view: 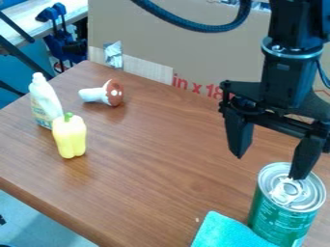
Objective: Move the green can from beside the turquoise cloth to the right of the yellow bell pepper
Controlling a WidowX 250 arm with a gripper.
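Note:
The black gripper (pixel 268 166) hangs at the right with its two fingers spread apart and nothing between them. Its right fingertip overlaps the lid of a green can (pixel 283 217) in the view; whether they touch I cannot tell. The can stands upright at the lower right, beside a teal cloth (pixel 226 233) at the bottom edge. On the left, a yellow bell pepper toy (pixel 69 137) with a green stem stands in front of a white bottle (pixel 45 100). Behind them, a toy mushroom (pixel 105 93) with a brown, white-spotted cap lies on its side.
The brown wooden table (pixel 148 169) has its front edge at the lower left. A large cardboard sheet (pixel 180 43) stands behind it, with a silver patch of tape. Blue clamps (pixel 58 36) are at the upper left, and a dark cable loops across the top.

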